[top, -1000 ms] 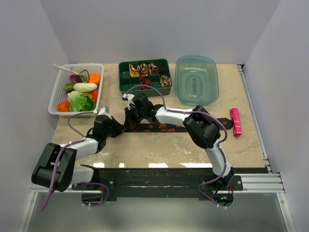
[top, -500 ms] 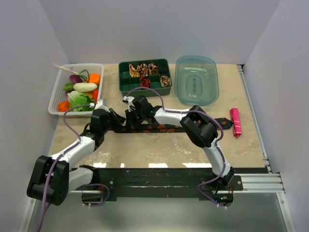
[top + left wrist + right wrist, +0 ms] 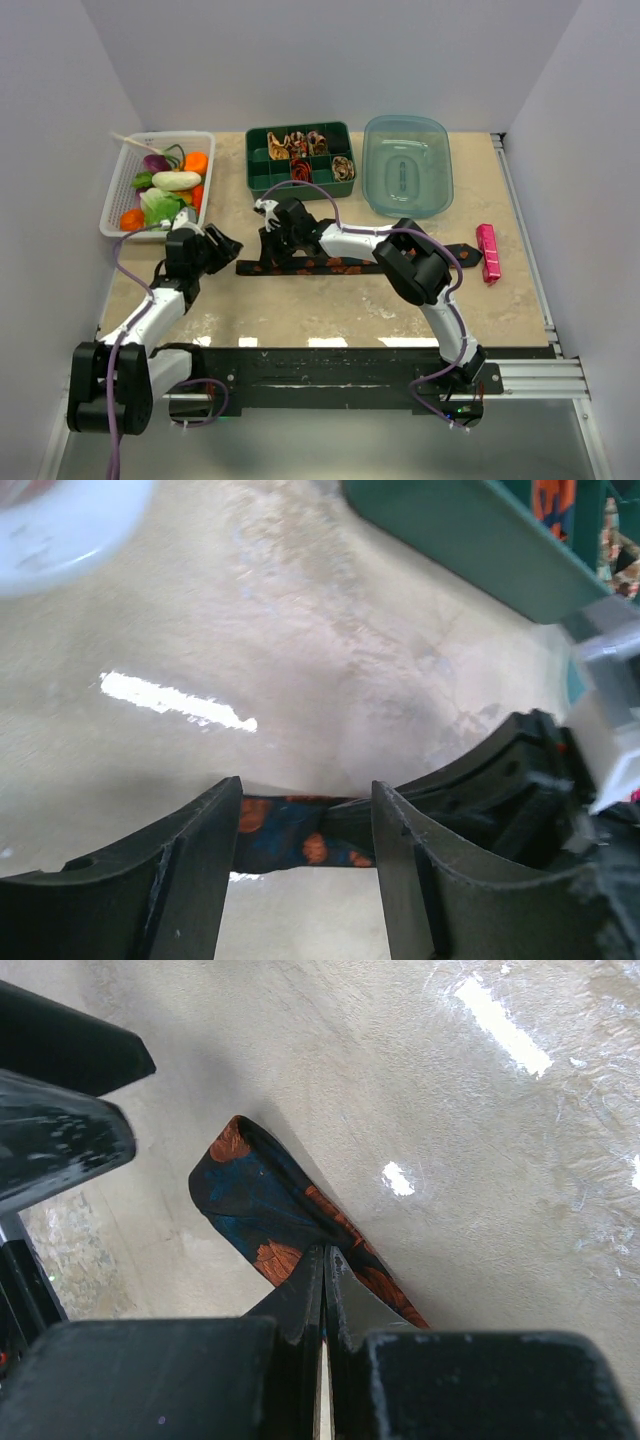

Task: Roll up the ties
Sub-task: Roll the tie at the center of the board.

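nearest the bases, the beige table lies bare of fabric. a little farther in, the left gripper stands with its fingers spread and nothing between them, just off the tie's left end and apart from it. beside it, the right gripper is pinched tight on the spotted necktie close to that same narrow end. its wrist view shows the fabric lifted into a small fold at the fingertips.

the necktie runs flat across the table from there toward the pink bar at the right. it looks light, limp and thin, probably slick, so it should sag and slide rather than hold a shape. a coil is likely to spring loose unless kept under tension. the best hold seems to be the narrow tip, across its width, with the other gripper pressing the strip down just behind.

at the far side sit the green compartment box with rolled ties in its cells, a clear tub, and a white basket of toy vegetables.
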Robot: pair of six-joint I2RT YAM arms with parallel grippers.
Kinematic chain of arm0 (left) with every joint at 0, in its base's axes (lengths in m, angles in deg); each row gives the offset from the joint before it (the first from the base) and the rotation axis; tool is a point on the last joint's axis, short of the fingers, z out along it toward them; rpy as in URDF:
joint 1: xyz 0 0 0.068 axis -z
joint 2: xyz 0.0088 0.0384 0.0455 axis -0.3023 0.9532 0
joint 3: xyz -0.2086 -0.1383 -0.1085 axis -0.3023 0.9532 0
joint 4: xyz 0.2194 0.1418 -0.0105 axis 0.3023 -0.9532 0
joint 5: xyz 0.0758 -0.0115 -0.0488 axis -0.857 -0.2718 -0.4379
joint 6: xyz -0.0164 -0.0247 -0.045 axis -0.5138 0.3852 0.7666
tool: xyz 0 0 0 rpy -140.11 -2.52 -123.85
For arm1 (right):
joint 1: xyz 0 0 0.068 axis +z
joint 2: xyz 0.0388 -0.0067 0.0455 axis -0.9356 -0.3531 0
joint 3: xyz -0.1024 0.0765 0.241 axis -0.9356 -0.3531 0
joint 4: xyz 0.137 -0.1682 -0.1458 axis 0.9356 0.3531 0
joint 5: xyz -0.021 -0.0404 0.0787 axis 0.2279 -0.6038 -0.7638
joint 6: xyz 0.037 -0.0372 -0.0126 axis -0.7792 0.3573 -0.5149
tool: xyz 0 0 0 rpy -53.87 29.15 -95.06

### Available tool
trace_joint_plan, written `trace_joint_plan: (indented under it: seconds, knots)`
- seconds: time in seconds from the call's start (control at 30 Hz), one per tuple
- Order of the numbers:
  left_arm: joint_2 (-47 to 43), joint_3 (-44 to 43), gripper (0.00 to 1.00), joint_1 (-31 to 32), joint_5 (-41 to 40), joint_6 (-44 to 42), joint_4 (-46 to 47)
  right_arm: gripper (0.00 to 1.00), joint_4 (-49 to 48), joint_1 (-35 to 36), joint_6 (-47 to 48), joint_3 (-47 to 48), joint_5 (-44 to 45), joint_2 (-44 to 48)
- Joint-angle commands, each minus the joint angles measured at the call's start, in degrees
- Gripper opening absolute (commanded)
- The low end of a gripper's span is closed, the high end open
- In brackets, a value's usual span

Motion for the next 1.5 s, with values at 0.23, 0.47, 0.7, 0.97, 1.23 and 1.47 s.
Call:
trace_joint_plan:
  seconds: [0.23,0.47,0.7,0.97,1.23,1.47]
  knots:
    - [5.85,9.48,0.56,-3.6,10.44,3.79,15.31,0.0,2.87,0.41,0.98,1.62,-0.1,-2.31]
    - [7.7,11.69,0.5,-3.6,9.57,5.81,18.74,0.0,3.22,0.41,1.06,1.79,-0.01,-2.31]
    - [7.7,12.92,0.36,-3.6,8.43,5.73,20.94,0.0,3.31,0.41,1.06,2.23,-0.71,-3.01]
    - [5.85,13.45,0.07,-3.6,8.07,4.41,21.82,0.0,3.22,0.41,0.98,2.67,-1.15,-2.93]
    - [3.92,10.81,0.0,-3.6,7.37,0.55,16.82,0.0,3.22,0.32,0.71,3.46,-0.62,-1.35]
    - [2.16,7.12,0.0,-3.6,6.84,-3.94,9.97,0.0,2.87,0.23,0.27,3.37,-0.53,0.24]
